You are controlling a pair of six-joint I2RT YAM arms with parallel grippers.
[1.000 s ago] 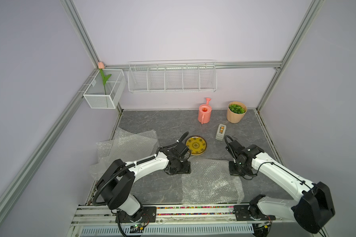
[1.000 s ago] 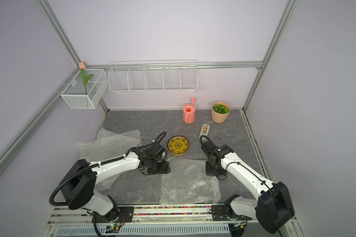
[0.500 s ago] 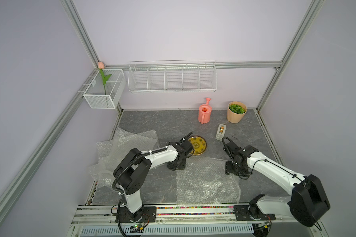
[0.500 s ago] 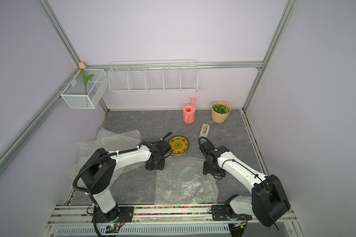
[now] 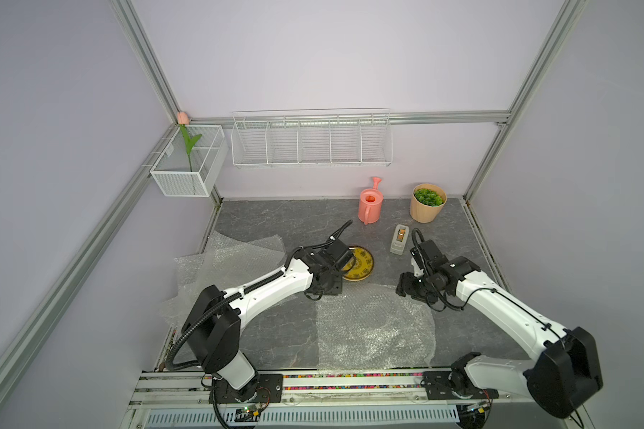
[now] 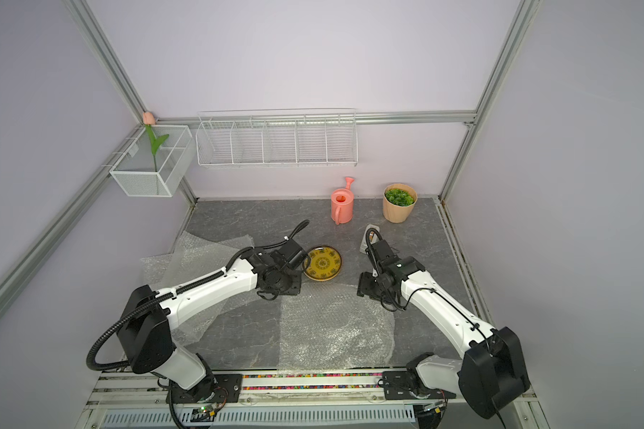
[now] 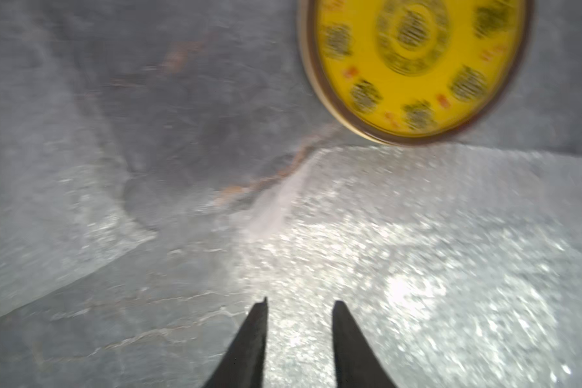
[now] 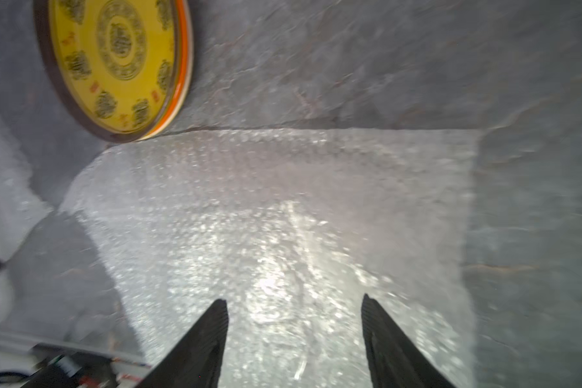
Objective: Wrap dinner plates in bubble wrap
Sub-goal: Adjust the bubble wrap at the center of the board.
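The yellow patterned dinner plate [image 5: 358, 264] [image 6: 322, 262] lies mid-table, just beyond the far edge of a flat bubble wrap sheet [image 5: 372, 327] [image 6: 331, 327]. In the right wrist view an orange plate rim [image 8: 181, 84] shows under the yellow plate [image 8: 115, 63]. My left gripper [image 5: 329, 289] [image 7: 301, 302] points down at the sheet's far left corner, its jaws a narrow gap apart with nothing between them. My right gripper [image 5: 406, 289] [image 8: 293, 299] stands wide open over the sheet's far right corner [image 8: 283, 201], holding nothing.
More crumpled bubble wrap sheets [image 5: 235, 256] lie at the left under my left arm. A tape dispenser [image 5: 399, 239], a pink watering can [image 5: 370, 205] and a potted plant [image 5: 427, 202] stand at the back right. Wire baskets [image 5: 311, 139] hang on the back wall.
My right gripper has opened and let go of the sheet's corner. My left jaws have narrowed and the left gripper has shifted closer to the plate. The sheet has slid slightly left.
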